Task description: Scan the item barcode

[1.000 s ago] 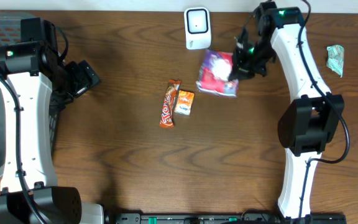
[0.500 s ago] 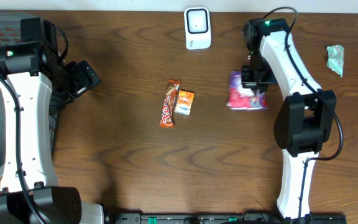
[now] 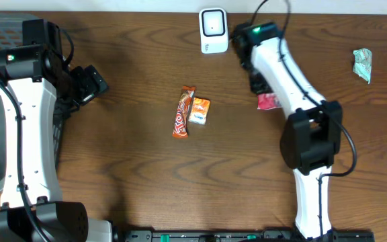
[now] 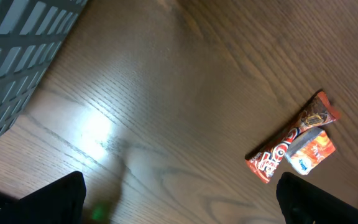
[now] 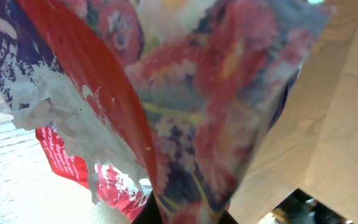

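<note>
Your right pincer is clenched on the snack pouch — a crinkly bag printed in red, purple and white that fills the right wrist view. From overhead the arm hides most of it. Only a pink-red corner shows just beside the arm, near the scanner, a white unit at the far edge of the desk, but apart from it. You cannot tell whether a barcode faces the scanner.

Your left pincer is released, jaws wide, hanging over the wood at the left side — well apart from the pouch. In the middle lie a chocolate bar and a small orange packet, touching side by side. A crumpled pale-green wrapper sits at the far right.
</note>
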Robot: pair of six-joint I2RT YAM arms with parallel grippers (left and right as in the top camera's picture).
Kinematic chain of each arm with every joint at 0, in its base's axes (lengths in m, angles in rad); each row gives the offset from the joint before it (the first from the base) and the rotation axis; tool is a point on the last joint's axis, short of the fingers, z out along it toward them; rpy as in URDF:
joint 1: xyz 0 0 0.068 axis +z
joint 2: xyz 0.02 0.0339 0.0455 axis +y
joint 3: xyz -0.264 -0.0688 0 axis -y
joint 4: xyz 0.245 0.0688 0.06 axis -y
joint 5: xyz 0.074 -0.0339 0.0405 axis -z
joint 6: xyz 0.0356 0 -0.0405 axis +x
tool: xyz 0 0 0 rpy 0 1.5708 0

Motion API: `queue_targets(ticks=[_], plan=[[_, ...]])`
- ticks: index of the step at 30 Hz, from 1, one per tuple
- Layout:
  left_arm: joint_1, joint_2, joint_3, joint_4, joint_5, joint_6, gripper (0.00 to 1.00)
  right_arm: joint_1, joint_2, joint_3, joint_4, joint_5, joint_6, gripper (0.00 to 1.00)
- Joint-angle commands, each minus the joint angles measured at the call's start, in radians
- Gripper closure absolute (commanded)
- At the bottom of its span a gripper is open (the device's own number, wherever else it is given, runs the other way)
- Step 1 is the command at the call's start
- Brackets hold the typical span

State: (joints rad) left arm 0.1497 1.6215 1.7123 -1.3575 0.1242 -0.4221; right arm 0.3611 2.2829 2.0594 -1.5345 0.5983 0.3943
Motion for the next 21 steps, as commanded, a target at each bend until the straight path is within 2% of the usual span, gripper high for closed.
queue_targets(ticks=[1,5,7,11,13,15,17,21], plan=[[0.002,0.006,-0.005,-0.003,-0.013,-0.001,0.02,0.043,-0.003,-0.076,0.023,0.080,0.021,0.99],[0.002,0.006,-0.005,-0.003,-0.013,-0.001,0.02,0.107,-0.003,-0.099,0.037,0.064,0.058,0.90],[0.002,0.006,-0.005,-0.003,-0.013,-0.001,0.02,0.167,-0.003,-0.097,0.050,0.023,0.058,0.76],[0.002,0.006,-0.005,-0.003,-0.013,-0.001,0.02,0.256,-0.003,-0.097,0.102,-0.073,0.057,0.66],[0.002,0.006,-0.005,-0.003,-0.013,-0.001,0.02,0.290,-0.003,-0.090,0.132,-0.085,0.057,0.55],[0.002,0.006,-0.005,-0.003,-0.013,-0.001,0.02,0.312,-0.003,-0.062,0.139,-0.085,0.058,0.43],[0.002,0.006,-0.005,-0.003,-0.013,-0.001,0.02,0.317,-0.003,-0.008,0.127,-0.100,0.057,0.42],[0.002,0.006,-0.005,-0.003,-0.013,-0.001,0.02,0.285,-0.003,0.139,0.087,-0.178,0.011,0.29]])
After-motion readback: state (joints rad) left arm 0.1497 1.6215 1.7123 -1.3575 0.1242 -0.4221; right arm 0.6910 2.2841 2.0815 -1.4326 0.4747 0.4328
